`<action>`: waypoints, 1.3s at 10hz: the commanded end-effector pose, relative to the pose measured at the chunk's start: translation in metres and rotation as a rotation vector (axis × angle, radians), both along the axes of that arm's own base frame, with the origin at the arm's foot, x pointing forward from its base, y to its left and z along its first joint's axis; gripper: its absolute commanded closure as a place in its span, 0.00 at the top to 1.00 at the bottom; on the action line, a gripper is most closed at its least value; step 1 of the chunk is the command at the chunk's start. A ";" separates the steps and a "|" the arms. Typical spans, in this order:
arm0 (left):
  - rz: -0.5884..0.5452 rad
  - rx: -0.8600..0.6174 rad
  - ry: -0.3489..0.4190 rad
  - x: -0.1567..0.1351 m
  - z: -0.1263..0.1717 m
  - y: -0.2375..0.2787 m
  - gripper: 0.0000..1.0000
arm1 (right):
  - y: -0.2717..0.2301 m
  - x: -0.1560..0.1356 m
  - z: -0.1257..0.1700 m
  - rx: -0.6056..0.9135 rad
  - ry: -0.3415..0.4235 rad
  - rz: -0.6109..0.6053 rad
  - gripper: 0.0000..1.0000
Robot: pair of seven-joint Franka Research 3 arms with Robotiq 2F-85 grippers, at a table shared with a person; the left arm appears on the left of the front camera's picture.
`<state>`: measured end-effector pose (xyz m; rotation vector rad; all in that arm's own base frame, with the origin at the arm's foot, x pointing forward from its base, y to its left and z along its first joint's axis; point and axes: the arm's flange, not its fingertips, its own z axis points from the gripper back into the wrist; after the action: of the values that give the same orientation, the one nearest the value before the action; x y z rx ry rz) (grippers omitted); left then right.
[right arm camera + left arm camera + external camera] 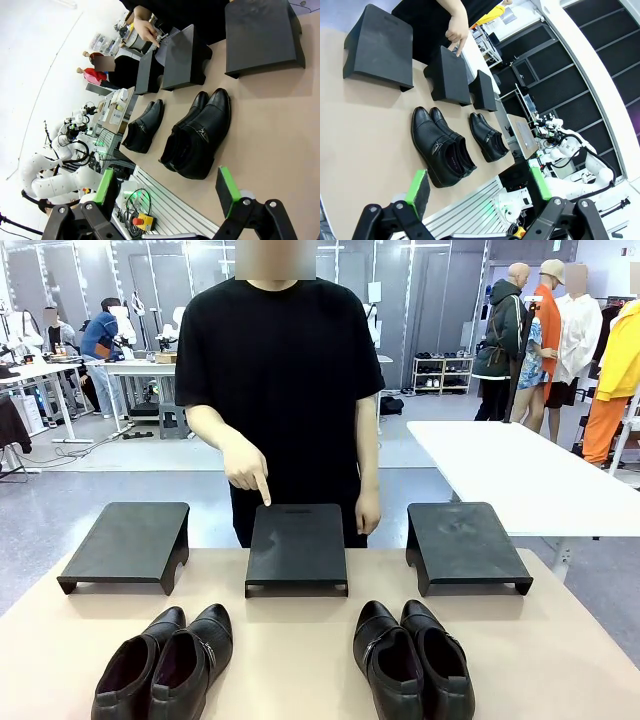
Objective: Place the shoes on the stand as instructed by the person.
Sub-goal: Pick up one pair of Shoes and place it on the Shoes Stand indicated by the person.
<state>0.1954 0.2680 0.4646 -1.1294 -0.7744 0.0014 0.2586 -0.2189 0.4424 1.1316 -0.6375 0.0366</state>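
Two pairs of shiny black shoes stand near the table's front edge: the left pair (pixel 165 665) (pixel 442 147) (pixel 143 126) and the right pair (pixel 412 660) (pixel 489 137) (pixel 197 135). Behind them sit three black stands: left (pixel 128 543), middle (pixel 297 546) and right (pixel 465 543). The person (pixel 280 370) stands at the far side, one index finger (pixel 263 490) touching the middle stand's back edge. My left gripper (pixel 477 187) hangs open above the table's near edge, nothing between its green pads. My right gripper (pixel 167 187) is open too, above the near edge by the right pair.
A white table (pixel 520 475) stands beyond the far right corner. The tan tabletop (pixel 290 640) has bare room between the two pairs and between shoes and stands. An aluminium frame with cables and a red button (pixel 142 220) runs below the near edge.
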 end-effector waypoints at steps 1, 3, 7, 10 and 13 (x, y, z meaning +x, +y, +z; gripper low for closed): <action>-0.008 -0.005 -0.026 0.000 0.001 0.002 1.00 | -0.001 0.000 0.002 0.013 -0.012 -0.003 1.00; 0.000 0.000 0.000 0.000 0.000 0.000 1.00 | -0.001 0.000 0.002 0.013 -0.012 -0.003 1.00; -0.189 0.239 0.113 0.040 0.053 -0.083 1.00 | -0.001 0.000 0.002 0.013 -0.012 -0.003 1.00; -0.318 0.432 0.221 0.081 0.084 -0.180 1.00 | -0.001 0.000 0.002 0.013 -0.012 -0.003 1.00; -0.365 0.584 0.331 0.096 0.077 -0.259 1.00 | -0.001 0.000 0.002 0.013 -0.012 -0.003 1.00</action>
<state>0.2899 0.0143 0.5514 -0.7330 -0.2695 -0.3303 0.2588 -0.2189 0.4428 1.1304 -0.6367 0.0366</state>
